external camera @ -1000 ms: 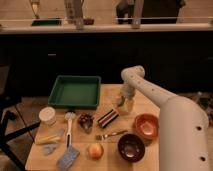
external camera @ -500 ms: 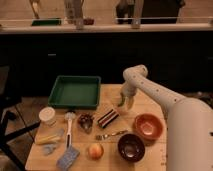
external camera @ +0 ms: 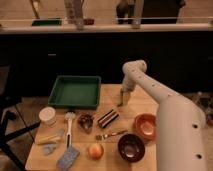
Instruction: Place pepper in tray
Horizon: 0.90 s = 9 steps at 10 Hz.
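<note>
Empty, the claw [external camera: 123, 98] hovers just above the bench [external camera: 112, 102], a little to the right of the tray [external camera: 75, 91] and clear of its rim. The claw appears open near the pepper. Slim and tapering, the pepper is judged very light, slightly bendy and smooth-skinned, so it could swing or slip; a hold nearer its thicker stem end looks safest. The striped packet [external camera: 107, 118] and fork [external camera: 111, 134] lie closer to the camera.
</note>
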Available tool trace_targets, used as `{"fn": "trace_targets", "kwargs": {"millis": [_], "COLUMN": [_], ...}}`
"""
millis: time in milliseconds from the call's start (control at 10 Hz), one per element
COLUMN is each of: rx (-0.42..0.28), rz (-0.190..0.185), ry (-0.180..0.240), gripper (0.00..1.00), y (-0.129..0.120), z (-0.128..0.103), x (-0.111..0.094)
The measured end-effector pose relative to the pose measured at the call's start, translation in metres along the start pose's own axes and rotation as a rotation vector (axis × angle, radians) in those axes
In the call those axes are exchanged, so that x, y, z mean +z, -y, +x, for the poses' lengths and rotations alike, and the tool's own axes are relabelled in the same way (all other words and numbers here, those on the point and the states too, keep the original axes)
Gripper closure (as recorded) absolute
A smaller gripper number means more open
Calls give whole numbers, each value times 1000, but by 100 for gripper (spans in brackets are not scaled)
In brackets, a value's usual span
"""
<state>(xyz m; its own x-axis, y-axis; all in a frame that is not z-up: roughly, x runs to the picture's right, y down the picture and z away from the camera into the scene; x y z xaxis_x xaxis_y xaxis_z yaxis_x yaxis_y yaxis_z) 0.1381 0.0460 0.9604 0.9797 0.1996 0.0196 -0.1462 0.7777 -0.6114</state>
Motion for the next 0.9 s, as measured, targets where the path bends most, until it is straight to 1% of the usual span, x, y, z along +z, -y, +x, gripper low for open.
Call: {"fn": "trace_targets", "kwargs": {"millis": [100,200,300,400,500,700,900], "rx": [57,136,244,350,426,542,593], "rz": [-8,-10,-5,12,29,67,80], "ry": [8,18,30,43,55,75,87], "gripper": [20,20,20,20,20,20,20], "y": [2,5,7,7,7,5,4], "z": [1,3,5,7,9,12,11], "x": [2,3,3,4,4,9,15]}}
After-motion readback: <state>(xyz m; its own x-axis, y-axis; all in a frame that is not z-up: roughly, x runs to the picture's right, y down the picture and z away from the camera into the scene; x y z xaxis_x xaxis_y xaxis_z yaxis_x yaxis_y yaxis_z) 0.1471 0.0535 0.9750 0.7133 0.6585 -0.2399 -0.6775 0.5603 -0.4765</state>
